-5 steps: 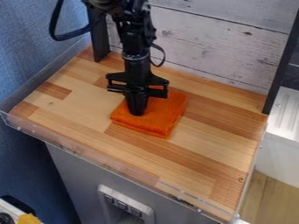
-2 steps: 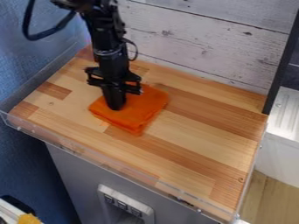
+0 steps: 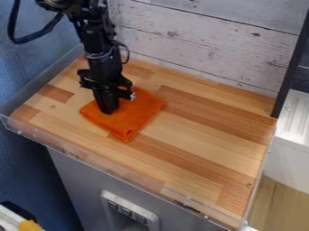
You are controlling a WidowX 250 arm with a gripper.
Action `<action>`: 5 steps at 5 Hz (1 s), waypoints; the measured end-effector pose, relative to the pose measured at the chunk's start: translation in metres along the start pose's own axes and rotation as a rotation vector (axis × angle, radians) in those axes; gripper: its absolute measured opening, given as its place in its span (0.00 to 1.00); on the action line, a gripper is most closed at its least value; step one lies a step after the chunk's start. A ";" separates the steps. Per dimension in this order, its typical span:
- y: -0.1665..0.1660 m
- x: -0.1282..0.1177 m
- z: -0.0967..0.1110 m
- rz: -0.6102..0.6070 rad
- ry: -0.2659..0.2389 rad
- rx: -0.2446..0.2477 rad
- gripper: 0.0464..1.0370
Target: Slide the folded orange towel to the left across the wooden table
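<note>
The one view looks down at a slant from above and in front of the counter [image 3: 199, 149], facing the plank wall [image 3: 205, 40] behind it. It is near enough for the counter to span most of the width, its front edge running down to the right. It also takes in floor [image 3: 274, 203] to the counter's right.

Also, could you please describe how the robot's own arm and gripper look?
The arm is black and jointed, with a thick black cable looping out at the upper left and a thinner wire on the other side. The gripper is also black, with a wide crosspiece above a narrow lower end.
</note>
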State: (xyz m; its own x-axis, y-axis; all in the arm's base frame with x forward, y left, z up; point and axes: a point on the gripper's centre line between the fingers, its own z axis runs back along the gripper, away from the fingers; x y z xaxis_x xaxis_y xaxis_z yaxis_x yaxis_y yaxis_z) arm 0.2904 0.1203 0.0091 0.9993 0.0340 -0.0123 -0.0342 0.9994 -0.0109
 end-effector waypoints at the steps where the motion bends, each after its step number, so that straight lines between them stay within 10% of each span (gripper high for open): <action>1: 0.010 -0.004 0.001 -0.011 0.006 0.003 0.03; 5: 0.030 0.015 0.071 -0.033 -0.003 0.008 0.96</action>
State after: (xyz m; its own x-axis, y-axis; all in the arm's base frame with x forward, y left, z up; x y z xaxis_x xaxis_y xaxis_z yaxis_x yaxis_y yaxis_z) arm 0.3047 0.1519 0.0795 1.0000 0.0009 -0.0089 -0.0009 1.0000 -0.0028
